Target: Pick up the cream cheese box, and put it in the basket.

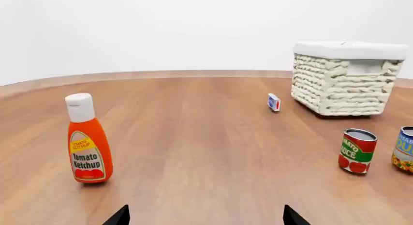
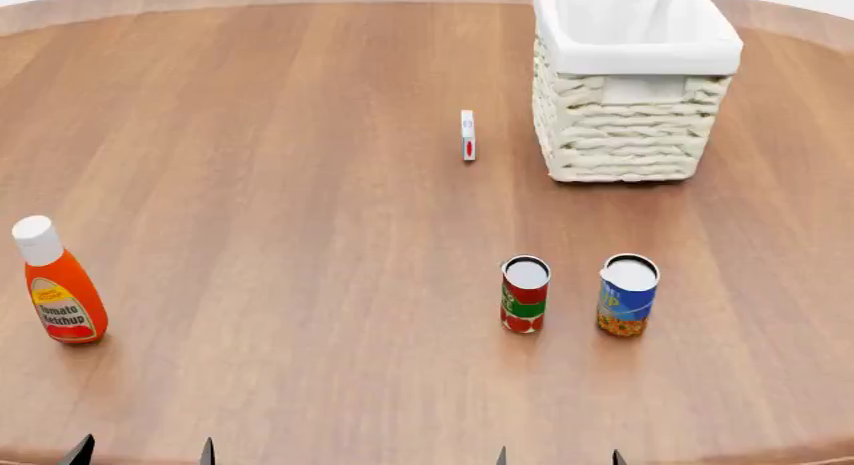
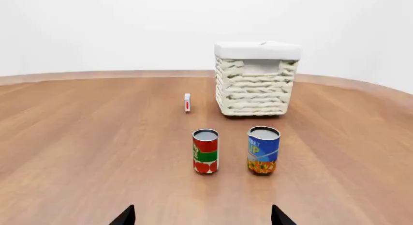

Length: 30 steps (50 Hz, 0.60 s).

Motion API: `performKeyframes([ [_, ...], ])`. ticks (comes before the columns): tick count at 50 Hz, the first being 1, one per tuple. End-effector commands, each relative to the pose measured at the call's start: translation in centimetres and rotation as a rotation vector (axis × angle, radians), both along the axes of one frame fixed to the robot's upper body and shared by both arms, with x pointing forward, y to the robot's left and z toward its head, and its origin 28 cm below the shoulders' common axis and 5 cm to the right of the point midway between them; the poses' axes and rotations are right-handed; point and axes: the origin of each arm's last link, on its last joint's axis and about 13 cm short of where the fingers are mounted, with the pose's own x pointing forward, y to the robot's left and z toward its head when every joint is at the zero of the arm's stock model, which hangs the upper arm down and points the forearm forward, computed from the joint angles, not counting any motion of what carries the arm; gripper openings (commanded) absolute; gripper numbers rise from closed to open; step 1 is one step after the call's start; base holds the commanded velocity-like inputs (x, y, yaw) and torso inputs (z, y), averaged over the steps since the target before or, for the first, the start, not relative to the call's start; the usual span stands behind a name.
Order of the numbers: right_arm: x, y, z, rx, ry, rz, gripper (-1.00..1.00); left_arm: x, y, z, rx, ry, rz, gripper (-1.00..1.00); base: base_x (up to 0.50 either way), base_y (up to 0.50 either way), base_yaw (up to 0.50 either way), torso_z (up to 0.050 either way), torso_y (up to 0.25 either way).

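Observation:
The cream cheese box is a thin white box with a red mark, standing on edge on the table just left of the basket. It also shows in the left wrist view and the right wrist view. The basket is cream wicker with a white liner. My left gripper is open and empty at the near table edge. My right gripper is open and empty at the near edge, in front of the cans. Both are far from the box.
A tomato ketchup bottle stands at the near left. A red-and-green can and a blue can stand side by side between my right gripper and the basket. The round wooden table carries all.

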Motion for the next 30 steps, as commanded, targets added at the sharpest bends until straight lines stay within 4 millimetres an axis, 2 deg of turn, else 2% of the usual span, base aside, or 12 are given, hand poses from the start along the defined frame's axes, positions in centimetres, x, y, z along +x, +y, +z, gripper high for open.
performKeyframes([
  [1,0.0,0.0,-0.1,0.000,0.000,0.000,1.00,0.0,0.0,-0.1,0.000,0.000,0.000,1.00,0.00,0.00,0.00,0.000,0.000],
  [13,0.1,-0.1,0.2,-0.046,-0.012,-0.036,1.00,0.0,0.2,0.0,0.041,-0.013,0.017,1.00,0.00,0.00,0.00,0.000,0.000],
  [20,-0.2,0.0,2.0,-0.033,-0.081,-0.012,1.00,-0.3,0.1,1.2,0.048,-0.056,0.004,1.00,0.00,0.00,0.00,0.000,0.000],
  [23,-0.5,0.0,3.2,-0.031,-0.119,-0.014,1.00,-0.5,0.1,2.0,0.051,-0.088,0.009,1.00,0.00,0.00,0.00,0.000,0.000],
  [24,-0.8,0.0,4.2,-0.033,-0.144,-0.011,1.00,-0.7,0.0,2.6,0.043,-0.107,0.009,1.00,0.00,0.00,0.00,0.000,0.000],
  [25,-0.8,0.0,4.3,-0.033,-0.144,-0.011,1.00,-0.7,0.1,2.6,0.043,-0.107,0.009,1.00,0.00,0.00,0.00,0.000,0.000],
  [28,-1.9,0.2,7.0,-0.056,-0.223,0.006,1.00,-1.6,0.0,5.0,0.078,-0.205,0.010,1.00,0.00,0.00,0.00,0.000,0.000],
  [30,-2.5,0.3,8.3,-0.068,-0.260,0.020,1.00,-2.0,-0.1,5.9,0.079,-0.237,0.009,1.00,0.00,0.00,0.00,0.000,0.000],
])
